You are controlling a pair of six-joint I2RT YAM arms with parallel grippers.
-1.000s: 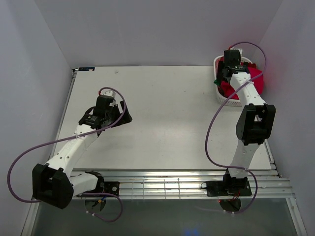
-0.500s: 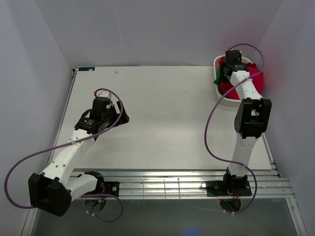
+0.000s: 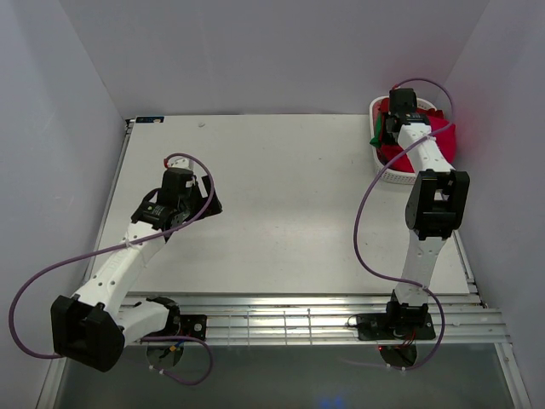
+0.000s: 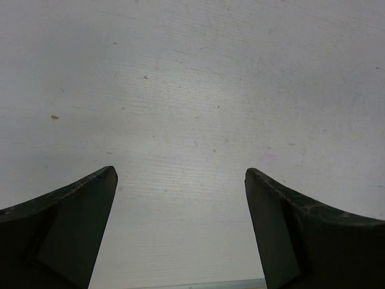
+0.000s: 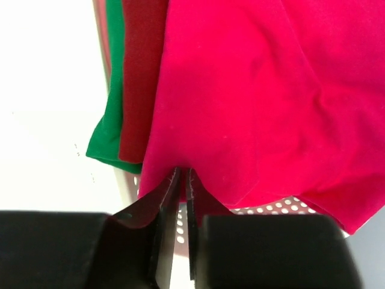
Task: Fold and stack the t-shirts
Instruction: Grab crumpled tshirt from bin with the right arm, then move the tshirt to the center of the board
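Red cloth fills most of what the camera on the right arm sees. It is a bright red t-shirt (image 5: 258, 102), and it hangs over the rim of a white basket (image 5: 271, 208) that has little round holes. Next to it, on the left in that view, lies a dark red t-shirt (image 5: 141, 72). Beside that is a green t-shirt (image 5: 107, 126), and its corner droops over the edge. The right hand (image 5: 182, 173) has its two black fingers pressed almost together. The tips pinch the lower edge of the bright red t-shirt, where the cloth pulls to a small point. Seen from above, the basket sits at the far right corner of the white table (image 3: 281, 196). The right arm reaches straight out to it, with its hand over the pile. All the shirts are bunched up in the basket, not folded. The left hand (image 4: 180, 174) is well apart from them, over the left part of the table. Its fingers stand wide apart, with white table top showing between them. It does not touch the table.
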